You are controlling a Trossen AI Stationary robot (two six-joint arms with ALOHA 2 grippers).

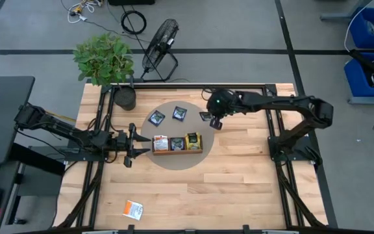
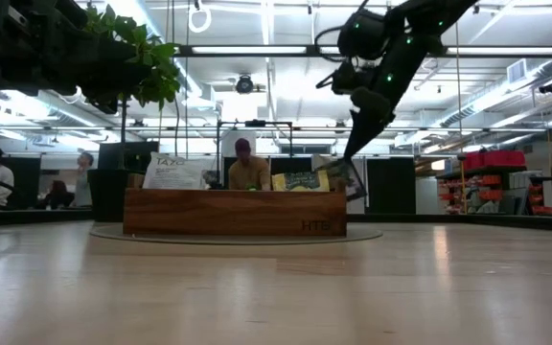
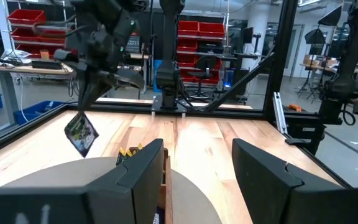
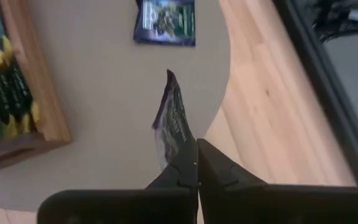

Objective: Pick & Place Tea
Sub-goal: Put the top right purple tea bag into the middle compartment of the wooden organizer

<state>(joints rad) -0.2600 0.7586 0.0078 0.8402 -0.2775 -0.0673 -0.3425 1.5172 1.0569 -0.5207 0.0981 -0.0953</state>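
Note:
A dark navy tea sachet [image 4: 171,121] hangs from my right gripper [image 4: 196,163], which is shut on it above the right part of the round grey mat [image 1: 174,162]. Two more navy sachets [image 1: 156,117] [image 1: 179,113] lie flat on the mat beyond the long wooden tray [image 1: 177,151]. Upright sachets stand in the tray's compartments. An orange-and-white sachet [image 1: 133,208] lies on the table near its front edge. My left gripper [image 1: 138,144] stands open and level at the tray's left end, touching nothing. My right gripper pinches the navy sachet by its upper corner [image 3: 89,107] between its two shut fingertips. The fingers slant down from the table's right side. The sachet hangs below them [image 2: 348,177], corner down, lifted clear of the mat.
A potted plant [image 1: 106,58] stands at the table's far left corner, and a floor fan [image 1: 161,49] stands behind the table. Black frame rails [image 1: 278,130] run along the table's sides. Bare wood [image 1: 239,188] lies between the mat and the near edge.

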